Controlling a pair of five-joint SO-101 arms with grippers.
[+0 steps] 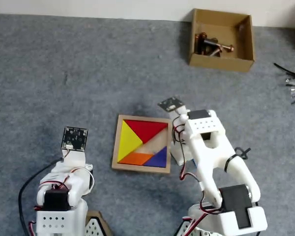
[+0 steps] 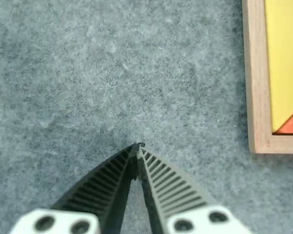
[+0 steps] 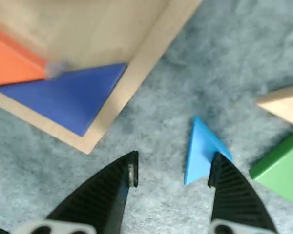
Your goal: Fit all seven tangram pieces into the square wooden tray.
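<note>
- Looking down in the high view, the tray (image 1: 140, 168) lies between the arms. It holds red (image 1: 146, 129), yellow (image 1: 128, 140), orange (image 1: 136, 158) and navy (image 1: 160, 158) pieces, with bare wood showing towards its right side. The right arm (image 1: 206, 140) sits at the tray's right edge.
- In the left wrist view, the left gripper (image 2: 138, 148) is clenched on nothing over the carpet (image 2: 112, 73), beside a tray corner. It is best kept out of the way.
- In the right wrist view, the right gripper (image 3: 175, 168) is spread and holds nothing. The sky-blue triangle (image 3: 200, 146) lies flat just off the tray, at one finger (image 3: 224, 185) rather than between both.
- To pick it up well, I judge the claw should shift until the triangle is centred, drop to the carpet, then close across its edges.
- The green piece (image 3: 278, 168) lies near, so a wide sweep could nudge it.
</note>
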